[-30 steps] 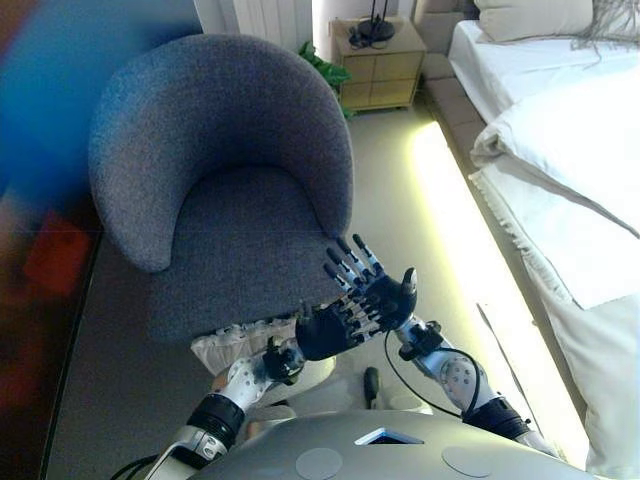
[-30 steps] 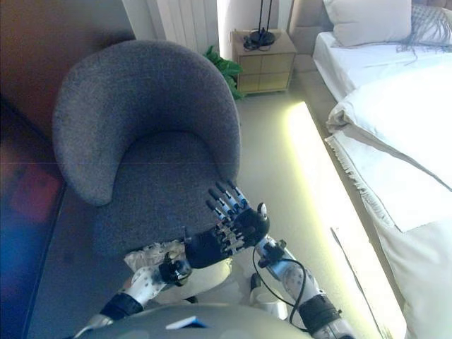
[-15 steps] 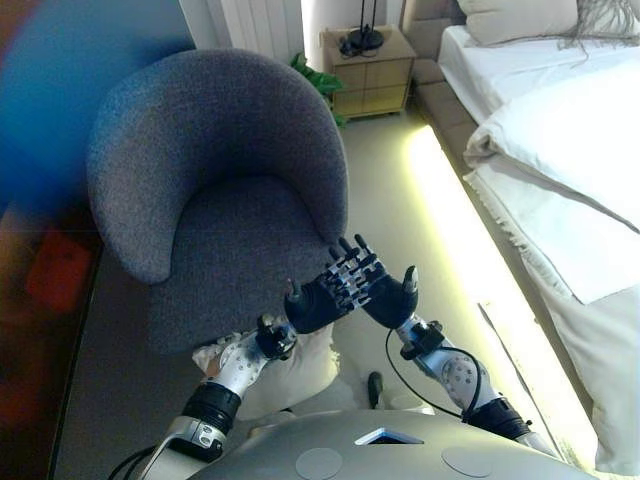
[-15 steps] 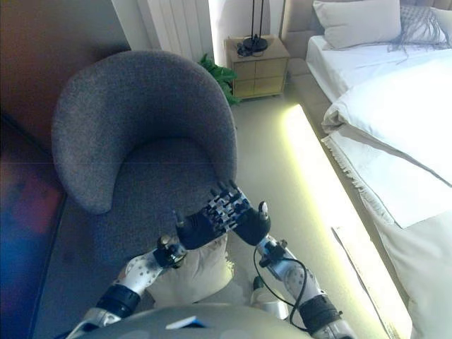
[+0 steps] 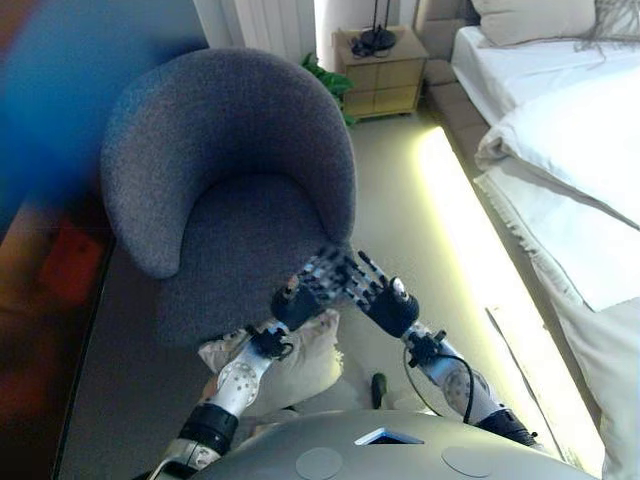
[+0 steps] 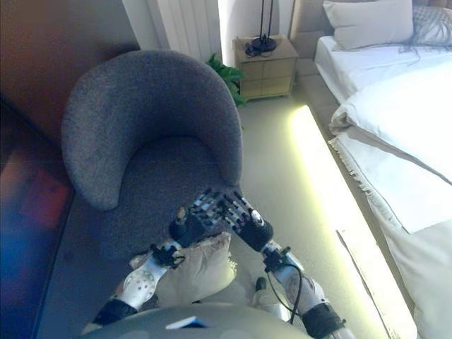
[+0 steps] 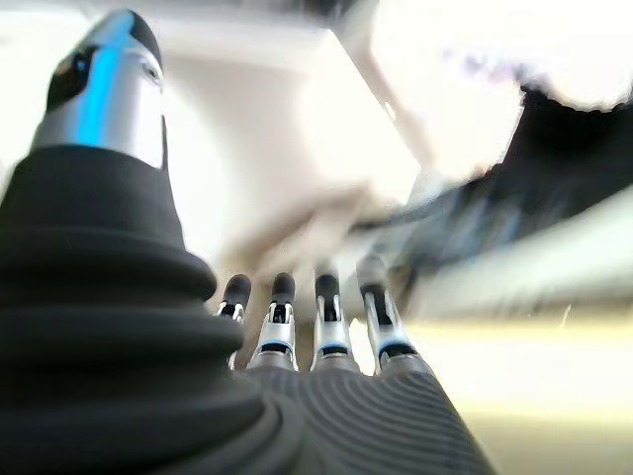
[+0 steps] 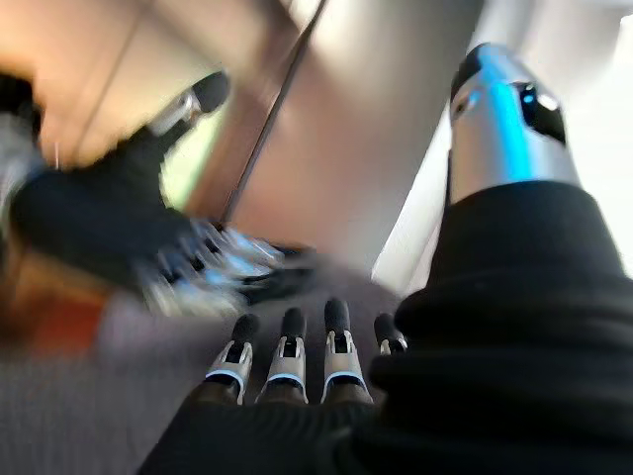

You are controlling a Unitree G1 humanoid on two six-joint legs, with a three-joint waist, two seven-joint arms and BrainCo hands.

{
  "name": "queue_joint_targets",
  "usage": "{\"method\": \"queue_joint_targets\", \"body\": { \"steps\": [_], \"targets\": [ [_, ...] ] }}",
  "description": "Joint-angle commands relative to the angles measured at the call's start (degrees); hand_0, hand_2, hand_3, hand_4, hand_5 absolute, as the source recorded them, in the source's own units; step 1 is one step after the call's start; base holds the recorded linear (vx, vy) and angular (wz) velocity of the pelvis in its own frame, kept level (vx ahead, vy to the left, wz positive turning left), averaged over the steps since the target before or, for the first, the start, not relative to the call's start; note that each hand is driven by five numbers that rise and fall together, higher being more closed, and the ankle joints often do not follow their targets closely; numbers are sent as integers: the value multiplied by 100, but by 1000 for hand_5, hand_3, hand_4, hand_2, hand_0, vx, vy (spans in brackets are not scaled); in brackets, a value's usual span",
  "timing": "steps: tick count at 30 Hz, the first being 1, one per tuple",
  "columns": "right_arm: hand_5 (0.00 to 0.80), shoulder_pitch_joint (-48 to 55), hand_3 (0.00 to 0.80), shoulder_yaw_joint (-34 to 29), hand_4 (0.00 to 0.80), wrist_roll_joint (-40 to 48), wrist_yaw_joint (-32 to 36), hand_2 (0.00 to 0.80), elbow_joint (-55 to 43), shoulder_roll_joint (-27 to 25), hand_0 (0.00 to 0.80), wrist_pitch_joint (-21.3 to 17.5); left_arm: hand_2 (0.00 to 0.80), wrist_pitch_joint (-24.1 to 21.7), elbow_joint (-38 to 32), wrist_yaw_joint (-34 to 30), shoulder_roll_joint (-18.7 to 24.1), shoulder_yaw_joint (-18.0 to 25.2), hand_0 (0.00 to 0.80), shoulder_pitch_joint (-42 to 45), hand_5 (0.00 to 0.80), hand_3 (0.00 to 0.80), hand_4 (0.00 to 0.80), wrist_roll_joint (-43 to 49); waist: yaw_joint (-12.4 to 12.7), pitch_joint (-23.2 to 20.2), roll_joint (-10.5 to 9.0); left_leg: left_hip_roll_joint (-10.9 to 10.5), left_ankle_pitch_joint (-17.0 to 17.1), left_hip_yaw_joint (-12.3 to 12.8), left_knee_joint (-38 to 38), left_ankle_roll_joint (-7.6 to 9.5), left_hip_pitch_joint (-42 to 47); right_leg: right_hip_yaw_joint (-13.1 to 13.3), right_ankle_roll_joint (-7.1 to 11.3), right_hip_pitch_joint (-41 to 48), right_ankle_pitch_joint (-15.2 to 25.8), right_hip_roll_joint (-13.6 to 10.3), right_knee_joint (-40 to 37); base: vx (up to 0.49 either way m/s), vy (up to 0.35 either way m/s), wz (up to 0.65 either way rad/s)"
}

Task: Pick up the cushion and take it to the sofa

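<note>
A cream cushion (image 5: 290, 362) lies low between my forearms, just below and in front of the grey armchair's (image 5: 235, 170) seat edge; it also shows in the right eye view (image 6: 201, 265). Neither hand holds it. My left hand (image 5: 300, 297) and right hand (image 5: 385, 302) hover above it side by side, fingers straight and fingertips nearly touching. The left wrist view shows my left hand's fingers (image 7: 331, 317) straight with nothing in them. The right wrist view shows my right hand's fingers (image 8: 287, 351) straight, with the left hand (image 8: 119, 228) blurred beyond.
A bed with a white duvet (image 5: 570, 150) runs along the right, with a lit strip (image 5: 470, 250) on the floor at its base. A wooden nightstand (image 5: 385, 65) and a green plant (image 5: 325, 75) stand behind the armchair.
My left hand has drawn back from over the right and now sits beside it. Both hands have dropped lower. More of the cushion shows beneath them.
</note>
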Motion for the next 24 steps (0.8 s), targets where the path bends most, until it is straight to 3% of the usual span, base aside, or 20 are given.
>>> {"method": "queue_joint_targets", "body": {
  "steps": [1, 7, 11, 16, 21, 24],
  "targets": [
    [0, -364, 0, -331, 0, -746, -607, 0, -168, 76, 0, -737, 0, -917, -348, 945, 440, 354, 0, -43, 0, 0, 0, 943, 189, 284, -279, -341, 238, -108, 280, 292, -506, -247, 137, 212, -341, -85, 295, -45, -52, 9],
    [0, -595, 0, -590, 0, -901, -1306, 0, 170, 170, 0, -965, 0, -1031, -537, 1301, 423, 578, 0, 37, 0, 0, 0, 995, 310, 419, -326, -305, 211, -218, 423, 275, -569, -281, 34, 267, -366, -20, 303, -18, -46, 12],
    [0, -521, 0, -707, 0, -1046, -1405, 0, 230, 243, 0, -957, 0, -1164, -589, 1529, 403, 587, 0, 68, 0, 0, 0, 1278, 300, 404, -316, -281, 213, -268, 403, 250, -534, -289, 12, 310, -373, 12, 269, 23, -37, 3],
    [0, -513, 0, -756, 0, -1407, -1555, 0, 332, 214, 0, -1008, 0, -1015, -550, 1689, 383, 614, 0, 24, 0, 0, 0, 1293, 294, 387, -323, -201, 172, -300, 569, 186, -558, -305, -42, 325, -434, 46, 330, 17, -61, 4],
    [0, -547, 0, -746, 0, -1538, -1617, 0, 378, 164, 0, -953, 0, -1006, -410, 1935, 372, 613, 0, -63, 0, 0, 0, 1265, 260, 430, -353, -119, 129, -376, 933, 98, -665, -186, -144, 329, -463, 157, 381, 9, -64, 2],
    [0, -562, 0, -749, 0, -1581, -1604, 0, 350, 108, 0, -879, 0, -969, -340, 1998, 345, 653, 0, -150, 0, 0, 0, 1299, 266, 512, -407, -105, 114, -447, 1608, 31, -960, -175, -219, 319, -456, 148, 430, -5, -55, 6]
  ]
}}
